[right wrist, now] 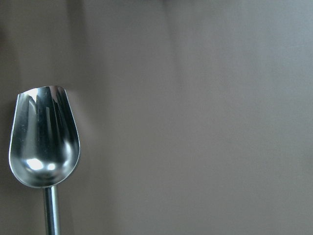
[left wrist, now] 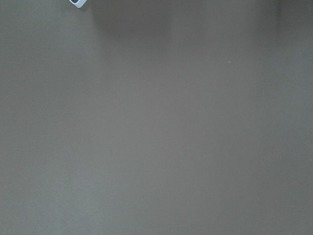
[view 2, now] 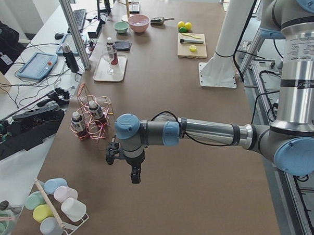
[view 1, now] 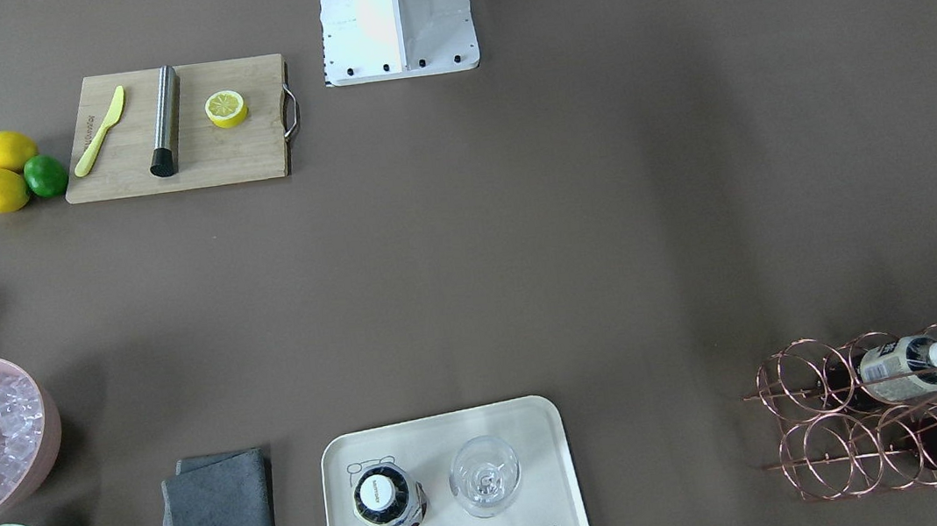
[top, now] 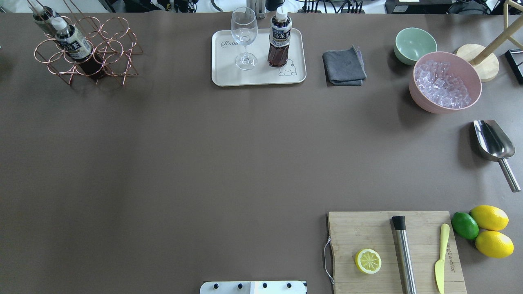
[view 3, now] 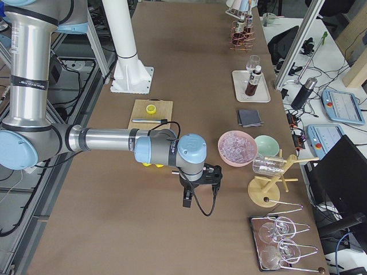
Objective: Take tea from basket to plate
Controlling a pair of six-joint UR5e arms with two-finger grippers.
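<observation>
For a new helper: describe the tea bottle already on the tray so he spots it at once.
Find the cream tray at the far middle of the table. Beside the wine glass on it stands the tea bottle, dark with a white cap. Its two twins lean in the copper wire basket; only this one stands free.
</observation>
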